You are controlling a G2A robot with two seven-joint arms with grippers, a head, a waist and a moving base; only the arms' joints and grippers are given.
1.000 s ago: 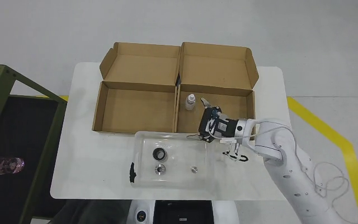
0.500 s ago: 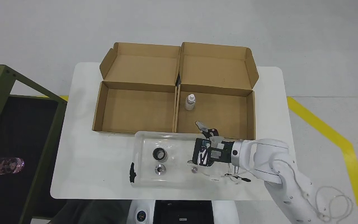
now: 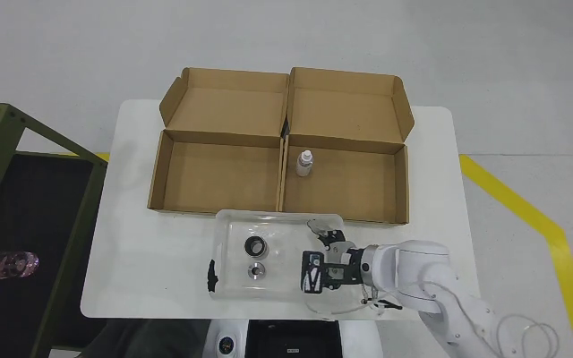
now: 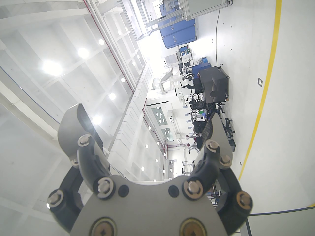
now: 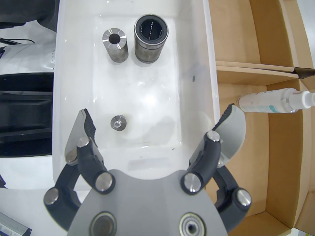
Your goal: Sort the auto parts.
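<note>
The right gripper [image 5: 157, 112] is hovering over the near-right part of the clear plastic tray [image 5: 209, 50], its jaws standing wide apart and gripping nothing. One finger is hanging inside the tray and the other is reaching out over the tray wall on the side facing the cardboard boxes. On the tray floor below the gap, a small metal part [image 5: 118, 122] is lying closer to the inner finger, and neither pad is touching it. Farther along the tray, a black linear bearing [image 5: 150, 40] and a steel sleeve [image 5: 115, 45] are standing upright just beside each other, well apart from the gripper. In the top view the same gripper [image 3: 313, 255] is sitting over the tray [image 3: 233, 224], with the bearing [image 3: 257, 246] and the sleeve [image 3: 257, 270] toward its left end. A white bottle [image 3: 305, 163] is standing upright in the far-left part of the right box [image 3: 358, 183], and the left box [image 3: 219, 174] is lying open beside it on the white table [image 3: 134, 224]. The left gripper [image 4: 145, 114] is pointing up into the hall, jaws spread wide, with nothing between them.
</note>
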